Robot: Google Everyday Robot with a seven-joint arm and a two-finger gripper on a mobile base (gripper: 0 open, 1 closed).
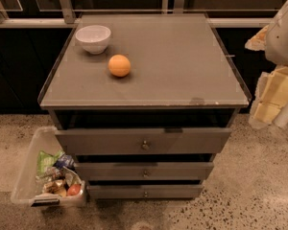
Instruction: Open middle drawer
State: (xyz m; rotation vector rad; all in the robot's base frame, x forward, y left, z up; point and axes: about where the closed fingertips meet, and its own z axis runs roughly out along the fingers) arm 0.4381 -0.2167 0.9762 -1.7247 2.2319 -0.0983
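Grey middle drawer [144, 170] left of hand [271, 101].

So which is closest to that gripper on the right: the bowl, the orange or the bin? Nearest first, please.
The gripper hangs at the right edge of the view.
1. Orange, left of centre on top.
2. Bowl, back left on top.
3. Bin, on the floor, far left.

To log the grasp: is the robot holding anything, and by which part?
Nothing is seen held. The gripper is in view, open, beside a white arm part at the right edge. The middle drawer's knob is free.
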